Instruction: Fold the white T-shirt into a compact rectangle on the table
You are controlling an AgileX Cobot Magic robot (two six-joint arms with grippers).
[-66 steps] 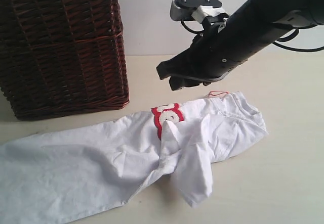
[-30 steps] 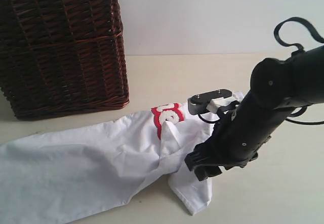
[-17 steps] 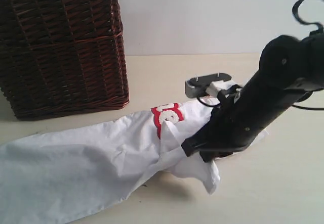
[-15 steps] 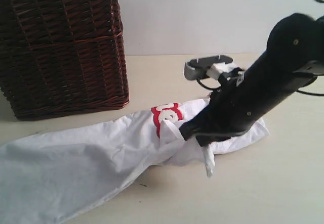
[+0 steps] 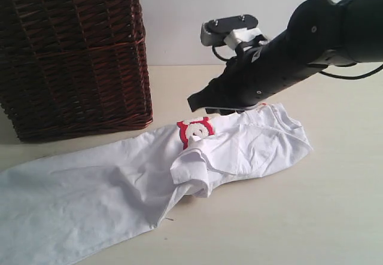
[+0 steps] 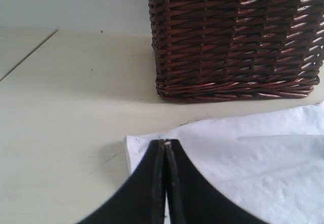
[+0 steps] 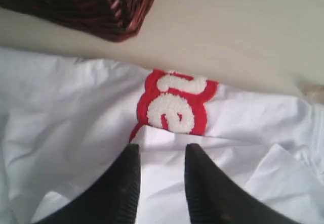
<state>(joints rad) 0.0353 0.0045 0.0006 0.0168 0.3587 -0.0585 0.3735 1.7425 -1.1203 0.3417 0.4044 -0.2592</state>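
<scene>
We note the white T-shirt [image 5: 102, 199] cut off by the exterior view's left and bottom edges; folds hide part of its lettering [image 5: 196, 130]. The wicker basket [image 5: 72, 55] is cropped on top.

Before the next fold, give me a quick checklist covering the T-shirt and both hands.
1. Right hand free of cloth: ok. Its jaws are apart with nothing between them, above the red lettering.
2. Left hand gripping the shirt: cannot tell. It is shut at the shirt's edge.
3. White T-shirt lying flat: not ok. A sleeve is bunched over beside the lettering.
4. Shirt apart from the wicker basket: ok.
5. Shirt wholly on the table: cannot tell. It runs out of the exterior view.
</scene>
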